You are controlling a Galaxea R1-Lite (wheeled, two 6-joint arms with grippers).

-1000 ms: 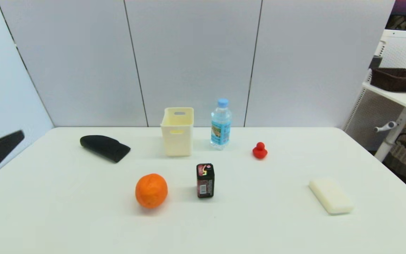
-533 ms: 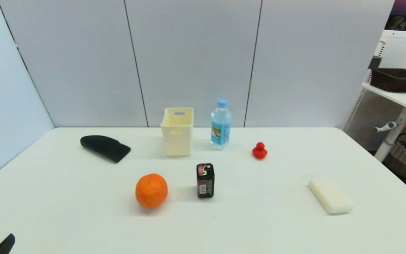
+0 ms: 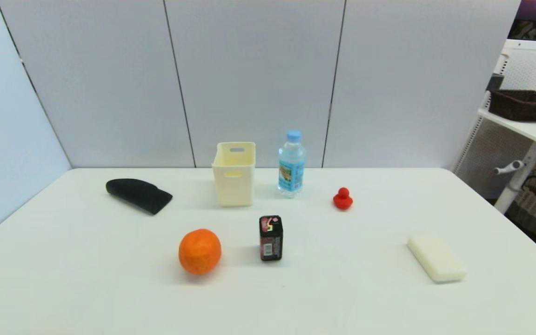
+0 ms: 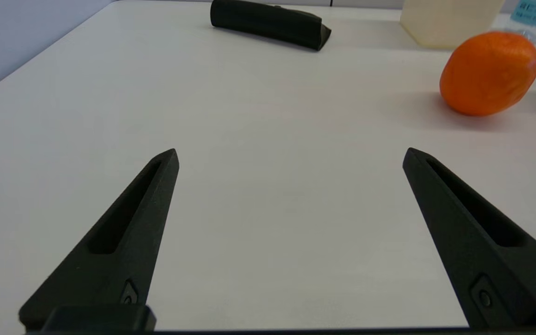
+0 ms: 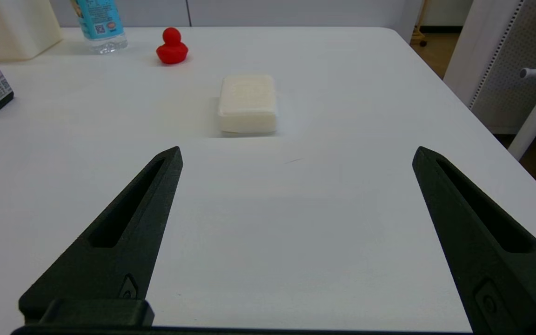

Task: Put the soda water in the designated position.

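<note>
1. The soda water (image 3: 291, 163) stands upright at the far side of the worktop (image 3: 86, 260), just right of the cream bin (image 3: 234, 173), apart from it, with nothing holding it.
2. In the left wrist view only the bottle's lower label edge shows, cut off at the frame corner behind the orange (image 4: 489, 72). In the right wrist view its cap and neck are cut off.
3. The left tool (image 4: 291, 156) hovers low over bare worktop near the front left, fingers spread wide, nothing between them. It is out of the head view.
4. The right tool (image 5: 296, 154) is likewise spread wide and empty, over bare worktop at the front right, short of the white block (image 5: 248, 103). It too is out of the head view.
5. The dark carton (image 3: 271, 237) stands in front of the bottle, well apart from it. Both wrist views crop it at the frame edge.
6. The red duck (image 3: 343, 198) sits right of the bottle. A black pouch (image 3: 138, 194) lies at the far left. What the bin holds cannot be seen.
7. No mark on the worktop shows the designated position.
</note>
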